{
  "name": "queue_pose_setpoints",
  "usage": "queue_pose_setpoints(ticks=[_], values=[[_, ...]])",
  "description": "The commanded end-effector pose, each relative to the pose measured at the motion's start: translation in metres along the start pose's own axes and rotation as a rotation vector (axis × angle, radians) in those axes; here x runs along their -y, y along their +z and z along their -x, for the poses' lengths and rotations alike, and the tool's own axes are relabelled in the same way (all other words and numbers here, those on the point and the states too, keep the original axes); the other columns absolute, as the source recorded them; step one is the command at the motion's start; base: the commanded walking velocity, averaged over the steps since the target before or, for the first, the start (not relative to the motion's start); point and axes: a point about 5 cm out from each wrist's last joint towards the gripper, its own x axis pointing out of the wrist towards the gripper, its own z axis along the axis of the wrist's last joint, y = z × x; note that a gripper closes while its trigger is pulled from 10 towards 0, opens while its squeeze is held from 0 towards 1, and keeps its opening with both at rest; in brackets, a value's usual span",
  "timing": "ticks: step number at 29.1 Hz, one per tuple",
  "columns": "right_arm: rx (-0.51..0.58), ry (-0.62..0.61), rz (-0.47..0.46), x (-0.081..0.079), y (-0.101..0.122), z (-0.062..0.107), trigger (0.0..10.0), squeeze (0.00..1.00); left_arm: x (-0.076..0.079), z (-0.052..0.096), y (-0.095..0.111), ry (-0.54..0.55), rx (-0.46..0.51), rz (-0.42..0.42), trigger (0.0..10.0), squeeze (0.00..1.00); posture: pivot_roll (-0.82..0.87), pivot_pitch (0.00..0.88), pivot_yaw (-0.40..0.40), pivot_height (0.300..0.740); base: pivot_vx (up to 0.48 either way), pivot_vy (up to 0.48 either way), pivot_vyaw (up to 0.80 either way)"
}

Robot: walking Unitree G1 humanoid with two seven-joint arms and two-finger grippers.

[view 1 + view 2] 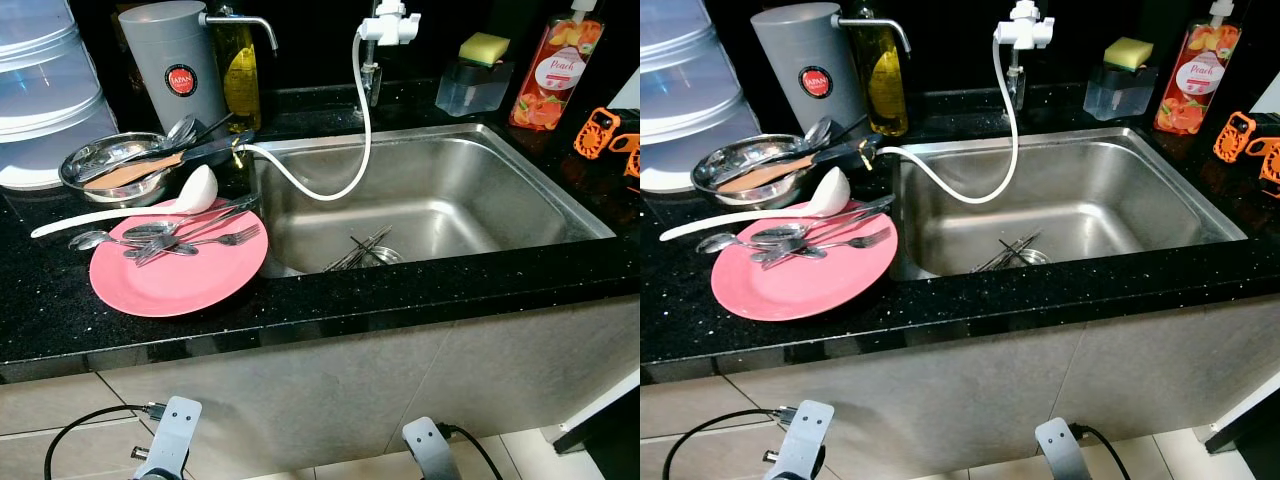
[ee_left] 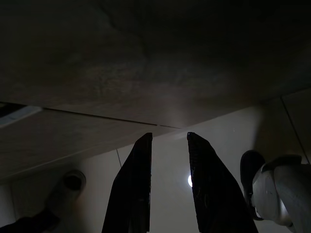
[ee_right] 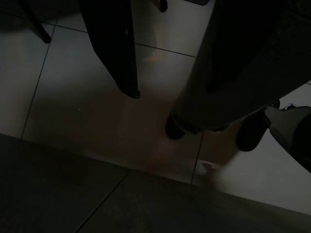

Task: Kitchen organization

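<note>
Left eye view: pink plate [image 1: 175, 275] sits on the black table [image 1: 420, 290], left of the sink [image 1: 560, 190]; forks and spoons [image 1: 175, 235] lie across its far half, long axes running left to right, spoon handles tipped toward the sink.
Ladle [image 1: 195, 190]: white, bowl resting at the plate's far rim, handle reaching out to the left.
Steel bowl [image 1: 110, 165]: just behind the plate, holding a wooden spatula and more spoons.
Sink load: a few utensils [image 1: 360, 250] lie by the drain, under the white hose [image 1: 340, 170].

Right eye view: both arms hang low by the cabinet front, well below the table; the left arm [image 1: 800, 440] stands under the plate's side and is, as I judge it, the nearer one for the cutlery.

Left wrist view: left pincer [image 2: 167, 145] points at the floor under the cabinet, fingers narrowly apart, holding nothing.

Right wrist view: dim; right pincer shows one black finger [image 3: 114, 48] over floor tiles, so I cannot tell its spread. A person's legs and shoes [image 3: 233, 87] stand near.
</note>
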Motion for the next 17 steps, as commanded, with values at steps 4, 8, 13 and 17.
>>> queue_pose_setpoints(ticks=[4, 8, 13, 17], values=[[0.008, 0.007, 0.025, -0.001, 0.007, -0.002, 10.0, 0.0, -0.004, 0.002, -0.008, 0.012, -0.032, -0.022, 10.0, 0.0, 0.16, 0.0, -0.003, 0.74, 0.0, 0.0, 0.0], [0.019, 0.008, 0.033, 0.0, 0.013, -0.004, 10.0, 0.0, -0.003, 0.002, -0.008, 0.007, -0.034, -0.03, 10.0, 0.0, 0.17, 0.0, -0.008, 0.74, 0.0, 0.0, 0.0], [0.013, 0.016, 0.051, 0.0, 0.014, -0.004, 10.0, 0.0, -0.001, 0.003, -0.009, 0.004, -0.042, -0.031, 10.0, 0.0, 0.18, 0.0, -0.015, 0.74, 0.0, 0.0, 0.0], [0.009, -0.008, 0.002, 0.002, 0.011, -0.003, 10.0, 0.0, 0.0, 0.003, -0.01, -0.004, -0.047, -0.001, 10.0, 0.0, 0.17, 0.0, -0.011, 0.74, 0.0, 0.0, 0.0]])
